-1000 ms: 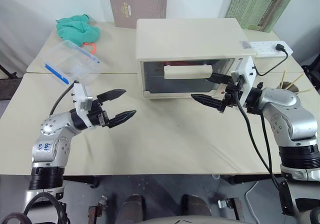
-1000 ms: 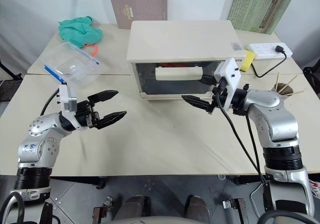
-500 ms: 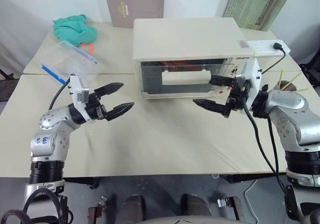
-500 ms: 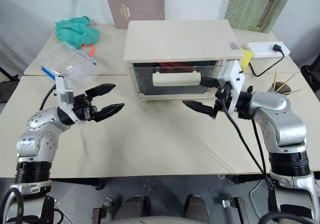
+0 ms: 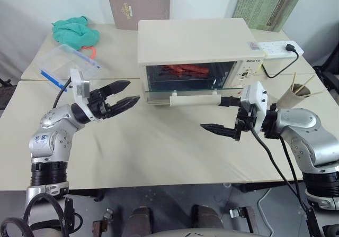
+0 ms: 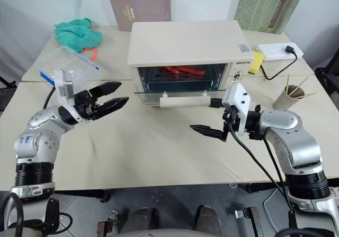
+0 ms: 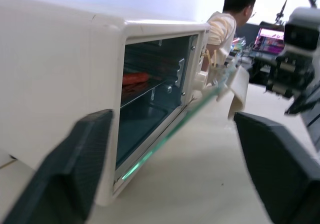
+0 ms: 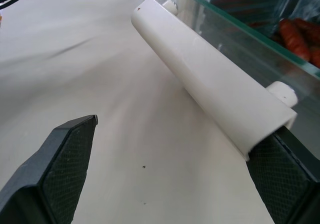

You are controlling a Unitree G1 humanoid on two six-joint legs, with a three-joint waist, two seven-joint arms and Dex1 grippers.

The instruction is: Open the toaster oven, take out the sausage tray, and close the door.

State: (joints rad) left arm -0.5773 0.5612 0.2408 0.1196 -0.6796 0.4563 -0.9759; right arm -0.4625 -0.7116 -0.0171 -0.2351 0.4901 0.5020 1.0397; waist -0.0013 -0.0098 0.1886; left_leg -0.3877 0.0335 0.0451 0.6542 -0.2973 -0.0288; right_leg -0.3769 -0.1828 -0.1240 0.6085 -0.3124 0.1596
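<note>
The cream toaster oven (image 5: 193, 38) stands mid-table with its glass door (image 5: 177, 91) swung partway down. Its bar handle (image 5: 193, 99) faces me. Red sausages (image 5: 183, 69) lie inside on the sausage tray, whose metal I can barely make out. My right gripper (image 5: 220, 115) is open at the handle's right end. One finger rests by that end (image 8: 285, 169), the other hangs well below it over the table. My left gripper (image 5: 123, 94) is open and empty, hovering left of the oven and pointing at its opening (image 7: 150, 109).
A clear plastic box with blue clips (image 5: 71, 67) and a green cloth (image 5: 74, 32) lie at the back left. A power strip (image 5: 275, 47) and a cup of sticks (image 5: 294, 94) are on the right. A person (image 7: 227, 19) sits beyond the table.
The door has swung down from shut to partway open as my right gripper came down and back at the handle. My left gripper rose slightly and its jaws narrowed a little.
</note>
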